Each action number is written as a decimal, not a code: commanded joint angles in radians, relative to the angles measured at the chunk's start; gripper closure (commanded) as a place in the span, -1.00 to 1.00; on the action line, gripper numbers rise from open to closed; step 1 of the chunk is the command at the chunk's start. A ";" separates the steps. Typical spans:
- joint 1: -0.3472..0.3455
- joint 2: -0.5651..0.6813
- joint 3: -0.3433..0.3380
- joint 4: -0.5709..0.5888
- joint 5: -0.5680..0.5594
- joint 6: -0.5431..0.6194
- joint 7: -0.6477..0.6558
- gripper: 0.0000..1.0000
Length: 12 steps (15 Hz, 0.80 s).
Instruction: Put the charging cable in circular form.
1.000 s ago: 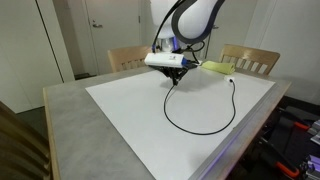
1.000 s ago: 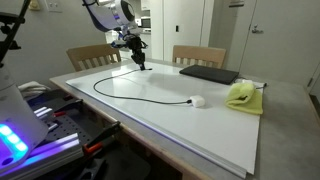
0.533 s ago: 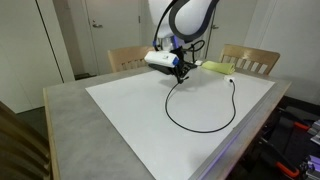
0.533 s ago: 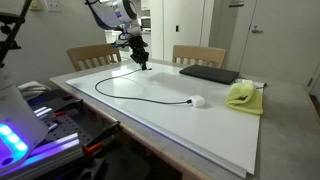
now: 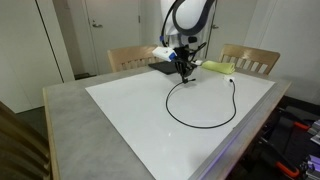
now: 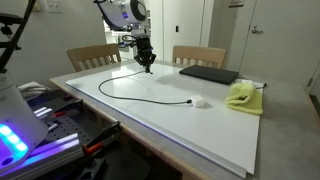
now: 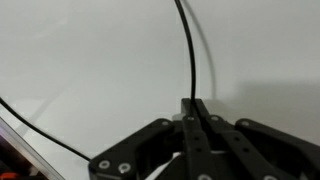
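The charging cable [image 5: 168,108] is a thin black cord lying in an open loop on the white board [image 5: 120,110]. In the exterior view from the opposite side, the cable [image 6: 140,96] ends in a small white plug [image 6: 197,101] resting on the board. My gripper [image 5: 185,72] hangs at the far side of the board, shut on the cord's other end, which it holds just above the surface. It also appears in an exterior view as the gripper [image 6: 148,66]. In the wrist view the fingertips [image 7: 195,103] pinch the cable [image 7: 190,50], which runs straight away from them.
A flat black pad [image 6: 208,73] and a yellow-green object [image 6: 243,95] lie at one end of the board. Two wooden chairs [image 5: 128,58] [image 5: 250,58] stand behind the table. The grey table edge [image 5: 70,110] surrounds the board.
My gripper has carried the cable end sideways along the far side of the board, towards the black pad. The loop has followed and become rounder.
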 commanded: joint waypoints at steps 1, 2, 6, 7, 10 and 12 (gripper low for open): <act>-0.078 -0.038 0.029 -0.058 0.097 0.058 0.031 0.98; -0.089 -0.044 0.029 -0.070 0.123 0.070 0.042 0.98; -0.103 -0.065 0.015 -0.120 0.208 0.116 0.163 0.98; -0.107 -0.073 0.015 -0.134 0.226 0.125 0.199 0.98; -0.115 -0.098 0.009 -0.178 0.264 0.158 0.312 0.98; -0.120 -0.114 0.001 -0.209 0.260 0.190 0.367 0.98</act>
